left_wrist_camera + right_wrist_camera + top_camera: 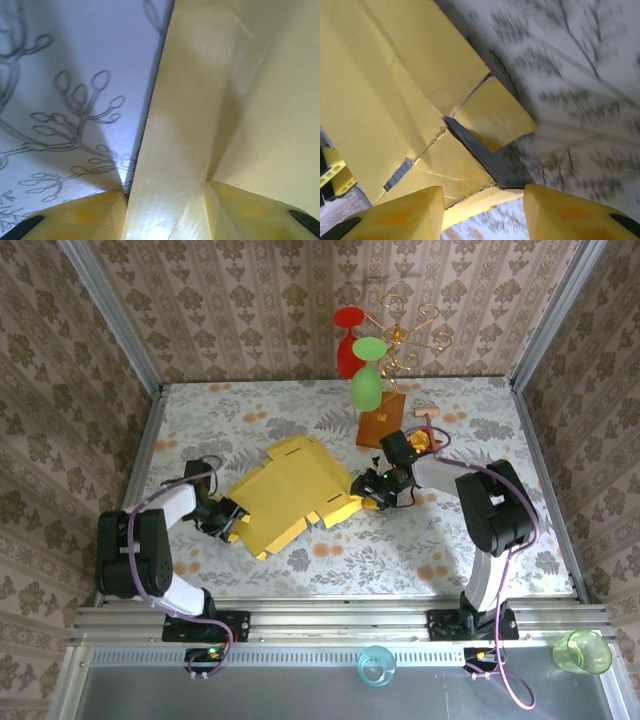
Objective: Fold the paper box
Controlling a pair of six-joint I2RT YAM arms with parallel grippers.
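Wallpaper (250, 310) ringed the floral counter (300, 400). Mid-frame lay the paper box (285, 495), flat, long axis roughly left-to-right. Left hand (230, 519) met its edge, pinching or not I couldn't tell; right hand (370, 488) stood spread across its right edge.

Looked down from high behind the arm bases (205, 625) over the whole table (300, 570), sat very close at the left wrist against the paper box (240, 100), close at the right wrist above its flaps (490, 115), shared that box across all three.
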